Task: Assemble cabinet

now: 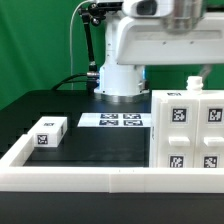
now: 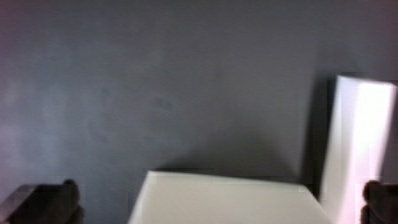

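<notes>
The cabinet [image 1: 188, 130], a large white box with several black-and-white tags, stands at the exterior view's right. A smaller white tagged block [image 1: 47, 132] lies apart from it at the left. In the wrist view my gripper [image 2: 210, 205] is open, with its dark fingertips [image 2: 45, 202] spread wide at the two sides. A white block face [image 2: 222, 198] lies between and below them, and an upright white panel [image 2: 359, 135] stands beside it. The fingers touch neither. In the exterior view the arm [image 1: 170, 12] reaches over the cabinet, and the gripper itself does not show clearly.
The marker board [image 1: 112, 121] lies flat on the black table in front of the robot base [image 1: 122, 78]. A long low white border rail [image 1: 90, 178] runs along the front and the left side. A green backdrop stands behind.
</notes>
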Controlling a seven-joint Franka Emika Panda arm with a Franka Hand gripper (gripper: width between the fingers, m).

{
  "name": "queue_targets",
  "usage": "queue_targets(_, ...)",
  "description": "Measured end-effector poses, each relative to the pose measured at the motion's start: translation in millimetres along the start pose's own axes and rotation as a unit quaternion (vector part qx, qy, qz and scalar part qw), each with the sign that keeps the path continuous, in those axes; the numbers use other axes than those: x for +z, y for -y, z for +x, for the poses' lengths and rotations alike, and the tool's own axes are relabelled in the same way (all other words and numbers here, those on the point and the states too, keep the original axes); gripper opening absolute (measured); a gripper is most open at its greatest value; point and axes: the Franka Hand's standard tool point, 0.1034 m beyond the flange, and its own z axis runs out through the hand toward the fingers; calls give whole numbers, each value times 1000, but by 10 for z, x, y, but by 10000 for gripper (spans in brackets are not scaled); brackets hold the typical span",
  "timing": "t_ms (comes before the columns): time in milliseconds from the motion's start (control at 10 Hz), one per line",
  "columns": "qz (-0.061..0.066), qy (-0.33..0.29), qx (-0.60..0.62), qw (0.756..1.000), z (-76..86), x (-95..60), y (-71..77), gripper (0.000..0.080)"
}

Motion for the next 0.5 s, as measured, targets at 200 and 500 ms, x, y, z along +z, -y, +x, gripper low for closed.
queue_targets(200,-3,0,-13,1000,-183,128,-304,797)
queue_targets(500,-6,0,-26,1000,-325,219,-661,797)
